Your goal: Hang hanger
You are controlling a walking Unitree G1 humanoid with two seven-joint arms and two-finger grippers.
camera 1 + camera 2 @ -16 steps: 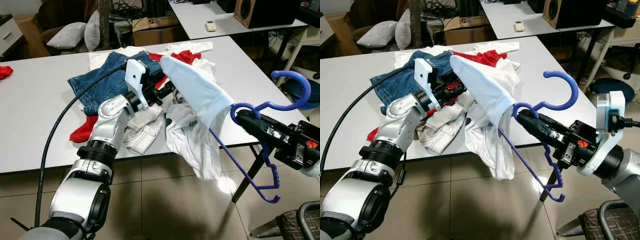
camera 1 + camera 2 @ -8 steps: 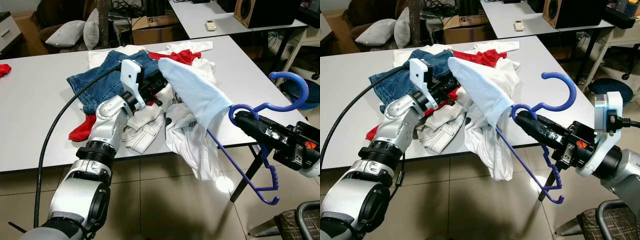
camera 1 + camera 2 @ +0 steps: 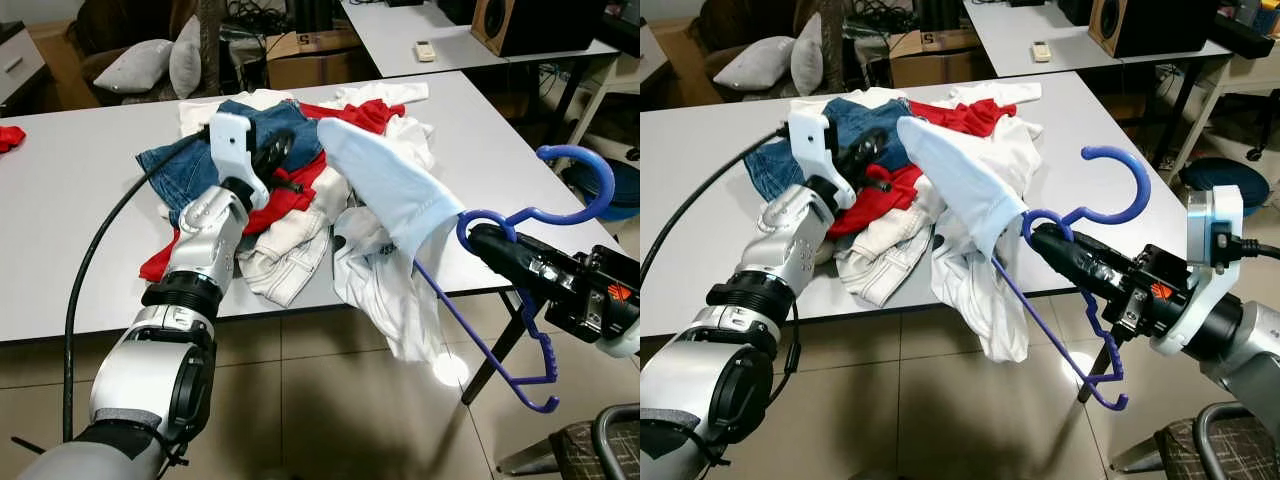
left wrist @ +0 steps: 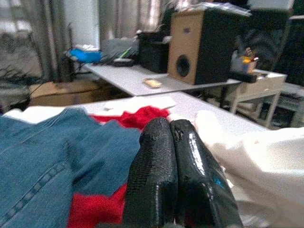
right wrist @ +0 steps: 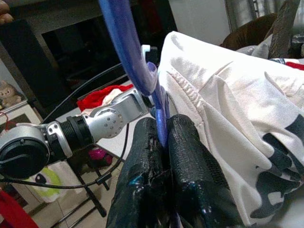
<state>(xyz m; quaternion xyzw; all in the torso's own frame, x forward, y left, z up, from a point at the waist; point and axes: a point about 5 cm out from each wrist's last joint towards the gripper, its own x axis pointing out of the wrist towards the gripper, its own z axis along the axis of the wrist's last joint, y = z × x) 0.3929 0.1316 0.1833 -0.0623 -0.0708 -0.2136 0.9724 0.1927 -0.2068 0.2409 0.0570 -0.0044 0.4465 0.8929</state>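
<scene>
My right gripper (image 3: 478, 238) is shut on the neck of a blue plastic hanger (image 3: 577, 149), off the white table's (image 3: 80, 220) right front corner. A white shirt (image 3: 385, 185) is draped over the hanger's one arm and trails back onto the clothes pile. The other arm of the hanger slopes bare toward the floor. In the right wrist view the black fingers (image 5: 142, 156) pinch the blue rod. My left gripper (image 3: 272, 156) hovers shut and empty over the blue jeans (image 3: 190, 165) and a red garment (image 3: 290, 195) in the pile.
Behind stands a second table with a remote (image 3: 422, 50) and a wooden speaker (image 3: 510, 20). Cushions (image 3: 140, 65) and a cardboard box (image 3: 300, 50) lie beyond the table. A chair (image 3: 600, 440) is at the bottom right. Another red cloth (image 3: 8, 138) lies at the far left.
My left gripper has come off the white shirt's top edge and drawn back to the left over the jeans. The right gripper and hanger have barely moved.
</scene>
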